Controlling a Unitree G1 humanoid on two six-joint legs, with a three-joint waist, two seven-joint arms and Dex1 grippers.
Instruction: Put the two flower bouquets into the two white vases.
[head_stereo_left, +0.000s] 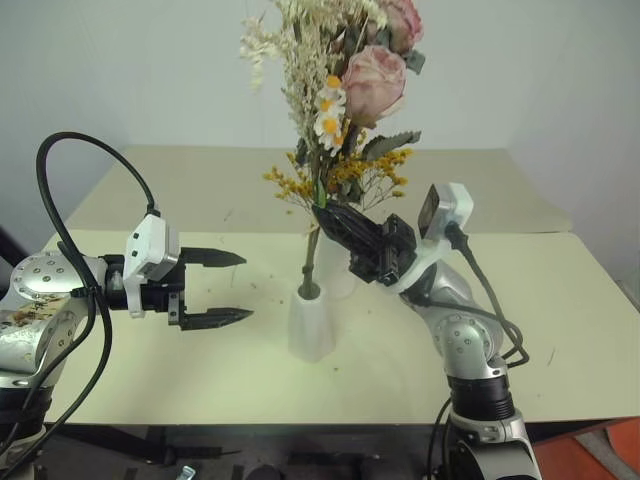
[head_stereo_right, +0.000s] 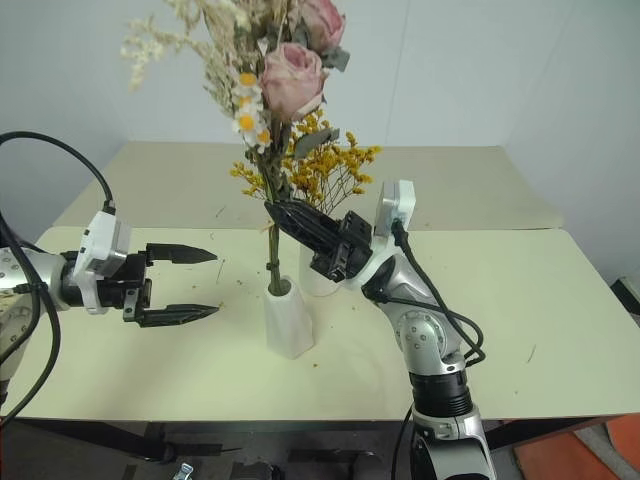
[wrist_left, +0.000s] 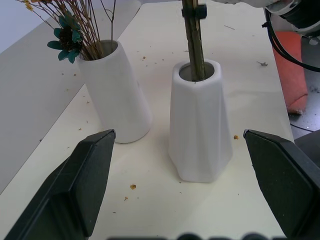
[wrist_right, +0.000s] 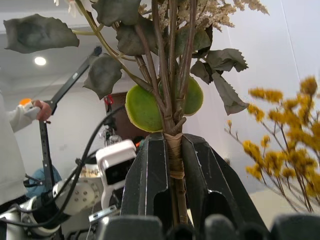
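The mixed bouquet (head_stereo_left: 372, 72) of pink roses, daisies and white sprigs stands nearly upright, its stem ends inside the mouth of the front white vase (head_stereo_left: 310, 322). My right gripper (head_stereo_left: 328, 216) is shut on its bound stems (wrist_right: 174, 150) a little above that mouth. Just behind stands the second white vase (wrist_left: 117, 95), which holds the yellow bouquet (head_stereo_left: 345, 175). To the left of both vases my left gripper (head_stereo_left: 246, 287) is open and level, pointing at them with nothing between its fingers (wrist_left: 75, 185).
The cream table (head_stereo_left: 560, 330) carries small flower crumbs around the vases. A second table surface (head_stereo_left: 200, 180) lies behind it. A person's hand (wrist_right: 39, 110) holds a dark pole in the background of the right wrist view.
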